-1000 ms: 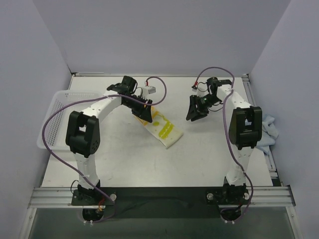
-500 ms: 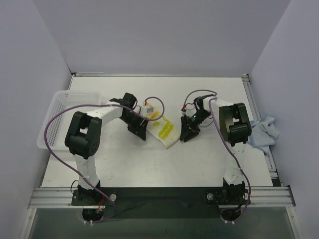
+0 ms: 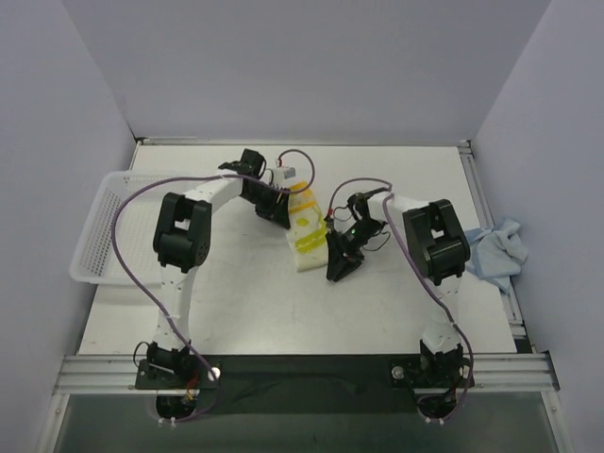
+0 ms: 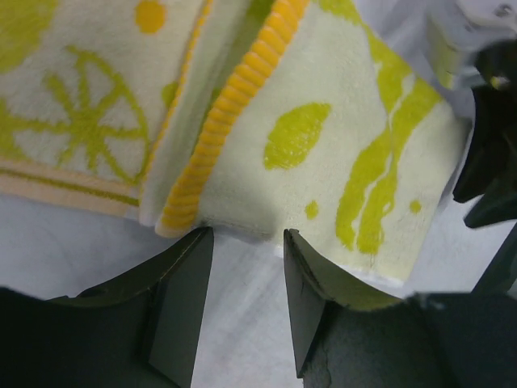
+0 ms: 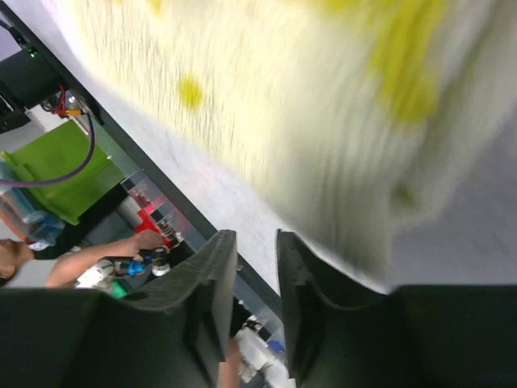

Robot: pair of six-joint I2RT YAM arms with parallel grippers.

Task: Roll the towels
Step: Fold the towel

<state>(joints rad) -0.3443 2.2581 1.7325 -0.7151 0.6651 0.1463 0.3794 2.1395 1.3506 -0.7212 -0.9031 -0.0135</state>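
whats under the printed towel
The printed towel lies on the white table; its orange-hemmed fold overlaps a lower layer. Whatever is beneath the cloth is covered.

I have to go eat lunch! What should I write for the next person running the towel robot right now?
Left gripper: open, empty, tips at the printed towel edge.
Right gripper: jaws a narrow gap apart, nothing between them, beside that towel's near end.
Printed towel: middle of the table, folded into a strip, not rolled.
Blue towel: crumpled at the table's right edge.
Left to do: roll both.
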